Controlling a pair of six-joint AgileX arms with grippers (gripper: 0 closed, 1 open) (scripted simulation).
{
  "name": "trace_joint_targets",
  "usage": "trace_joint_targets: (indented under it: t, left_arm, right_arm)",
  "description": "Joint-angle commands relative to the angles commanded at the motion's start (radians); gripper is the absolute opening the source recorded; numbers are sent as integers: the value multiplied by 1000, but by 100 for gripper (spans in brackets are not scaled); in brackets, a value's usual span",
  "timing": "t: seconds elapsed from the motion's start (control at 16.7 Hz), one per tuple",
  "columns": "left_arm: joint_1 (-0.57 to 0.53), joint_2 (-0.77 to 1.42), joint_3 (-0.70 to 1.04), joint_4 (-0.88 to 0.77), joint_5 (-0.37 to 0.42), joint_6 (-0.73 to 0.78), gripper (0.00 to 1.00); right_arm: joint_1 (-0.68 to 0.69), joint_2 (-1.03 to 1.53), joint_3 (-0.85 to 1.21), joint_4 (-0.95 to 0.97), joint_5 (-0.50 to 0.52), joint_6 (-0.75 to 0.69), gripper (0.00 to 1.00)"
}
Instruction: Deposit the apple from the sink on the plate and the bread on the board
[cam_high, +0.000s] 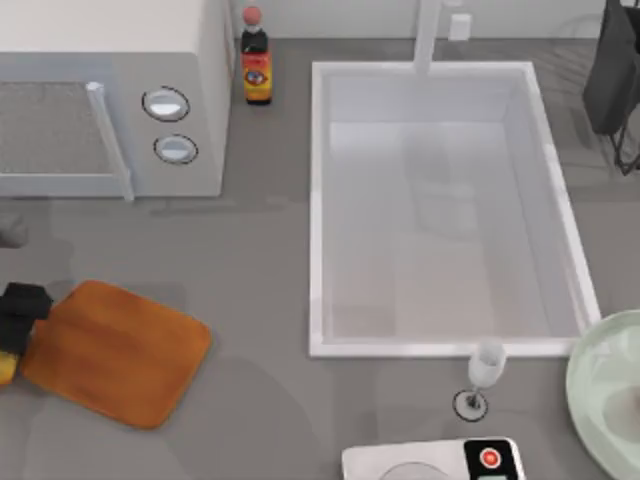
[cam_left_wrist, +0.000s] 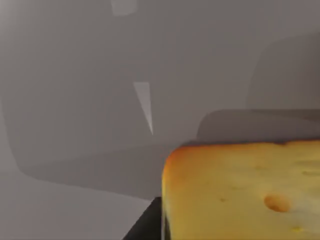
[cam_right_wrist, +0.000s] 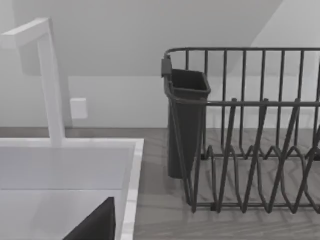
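Left pincer sits at the far left edge of the worktop, right against the handle end of the board, and it is clenched on the bread. In the left wrist view the golden loaf is right up against the camera, a dark finger edge beneath it. From above, just a sliver of yellow peeks out under the black pincer body.

The board lies flat, tilted a little, with bare wood from end to end. So the bread is not yet on it; my read is that the carry is nearly over and the set-down is next.

The sink stands in the middle, white basin bare, no apple that I can spot in it. The plate pokes in at the near right corner; the edge of something pinkish shows on it. The right arm is off by the dish rack at the far right; its wrist view looks across the sink rim, and I cannot tell whether its pincer is closed or released.

The risk from here: the pincer hangs at the board's very edge, so letting go now could drop the loaf half on the handle, and it may tip onto the worktop. A high release could make that chunky loaf tumble.
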Motion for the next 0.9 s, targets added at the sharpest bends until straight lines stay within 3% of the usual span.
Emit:
trace_joint_targets:
  t: [0.42, 0.9]
  left_arm:
    - [-2, -23, 33, -40, 5, 0, 0]
    - [-4, -134, 233, -358, 4, -4, 0]
  right_arm:
    - [0, 0, 0, 0, 0, 0, 100]
    - [0, 0, 0, 0, 0, 0, 100]
